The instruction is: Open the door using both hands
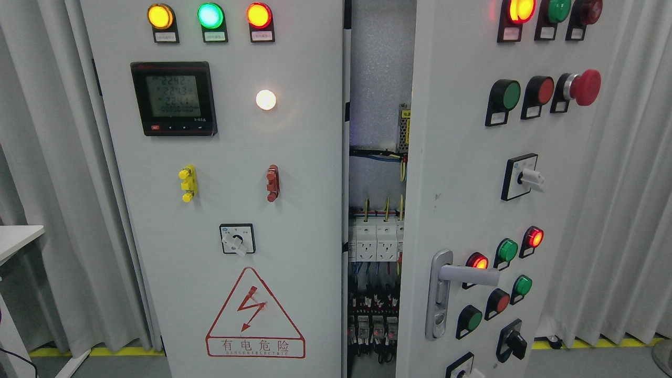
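A grey electrical cabinet fills the head view. Its right door (472, 173) stands ajar, swung outward, leaving a gap (378, 210) through which breakers, sockets and wiring show. A silver lever handle (464, 275) sits low on the right door's left edge, pointing right. The left door (231, 210) looks flush and carries a digital meter (174, 98), three lit lamps at the top and a red electricity warning triangle (255, 315). Neither of my hands nor any arm shows in the picture.
Grey curtains (630, 210) hang on both sides of the cabinet. A white table corner (18, 236) juts in at the left. Yellow floor tape (604, 344) runs along the base. The right door bears a red mushroom stop button (584, 86) and several lamps and switches.
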`<action>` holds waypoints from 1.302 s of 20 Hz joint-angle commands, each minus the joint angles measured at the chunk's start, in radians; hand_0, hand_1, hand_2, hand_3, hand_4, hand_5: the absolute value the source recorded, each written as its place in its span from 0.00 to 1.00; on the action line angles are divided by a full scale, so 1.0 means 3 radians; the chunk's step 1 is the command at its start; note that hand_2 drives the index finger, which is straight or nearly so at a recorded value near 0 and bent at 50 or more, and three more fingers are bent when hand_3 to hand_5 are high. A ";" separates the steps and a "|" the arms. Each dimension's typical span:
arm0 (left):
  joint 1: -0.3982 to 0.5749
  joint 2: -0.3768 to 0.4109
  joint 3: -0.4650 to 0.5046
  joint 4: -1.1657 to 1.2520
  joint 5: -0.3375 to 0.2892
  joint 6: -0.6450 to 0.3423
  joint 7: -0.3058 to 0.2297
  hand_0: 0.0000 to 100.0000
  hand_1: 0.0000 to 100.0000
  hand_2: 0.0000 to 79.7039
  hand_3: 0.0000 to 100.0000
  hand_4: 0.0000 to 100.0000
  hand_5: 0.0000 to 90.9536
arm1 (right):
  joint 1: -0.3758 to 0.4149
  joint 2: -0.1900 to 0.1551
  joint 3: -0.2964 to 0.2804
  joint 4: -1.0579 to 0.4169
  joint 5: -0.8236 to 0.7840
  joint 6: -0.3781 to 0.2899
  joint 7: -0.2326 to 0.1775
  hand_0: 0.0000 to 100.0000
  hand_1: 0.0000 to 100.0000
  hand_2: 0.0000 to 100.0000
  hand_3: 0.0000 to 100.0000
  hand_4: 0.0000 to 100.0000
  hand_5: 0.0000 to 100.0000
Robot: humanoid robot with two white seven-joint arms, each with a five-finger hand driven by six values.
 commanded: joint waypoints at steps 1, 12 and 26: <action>-0.0031 0.0769 0.0056 -0.1582 0.0757 0.0007 -0.0122 0.30 0.00 0.03 0.03 0.04 0.00 | 0.0000 -0.0005 0.0000 0.0000 -0.0092 -0.0001 0.0001 0.22 0.00 0.00 0.00 0.00 0.00; -0.1088 0.1287 0.0107 -0.2002 0.2587 0.0659 -0.0388 0.30 0.00 0.03 0.03 0.04 0.00 | 0.0000 -0.0005 0.0000 0.0000 -0.0092 -0.0001 0.0001 0.22 0.00 0.00 0.00 0.00 0.00; -0.2863 0.1016 0.0363 -0.1737 0.3075 0.2200 -0.0388 0.30 0.00 0.03 0.03 0.04 0.00 | 0.0000 -0.0005 0.0000 0.0000 -0.0092 -0.0001 0.0001 0.22 0.00 0.00 0.00 0.00 0.00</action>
